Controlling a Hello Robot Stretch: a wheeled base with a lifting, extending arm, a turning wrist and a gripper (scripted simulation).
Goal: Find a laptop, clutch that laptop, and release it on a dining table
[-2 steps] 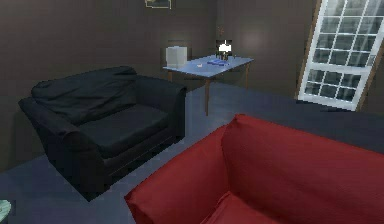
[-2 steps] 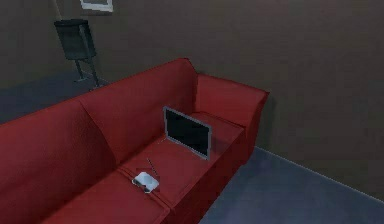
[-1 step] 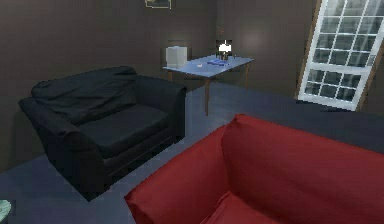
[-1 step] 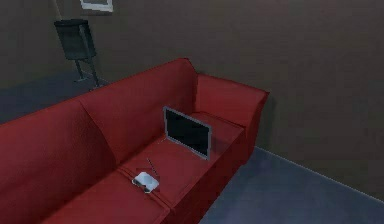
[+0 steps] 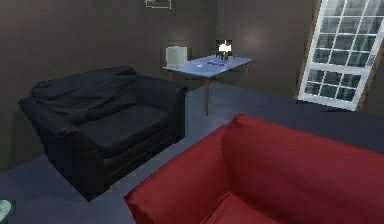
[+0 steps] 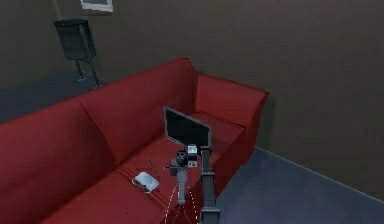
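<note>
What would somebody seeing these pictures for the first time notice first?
The red sofa stretches across the arm side view. An open laptop with a dark screen stands on its seat, and the gripper is close by it. In the forward view, a dark armchair sits at the left, and at the back a blue table stands near a bright white window.

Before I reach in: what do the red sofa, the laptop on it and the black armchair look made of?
Red sofa: soft matte fabric, judging by rounded cushions without shine.
Laptop: hard smooth dark casing; plastic or metal, cannot tell.
Black armchair: wrinkled, faintly sheened cover, perhaps leather.
</note>
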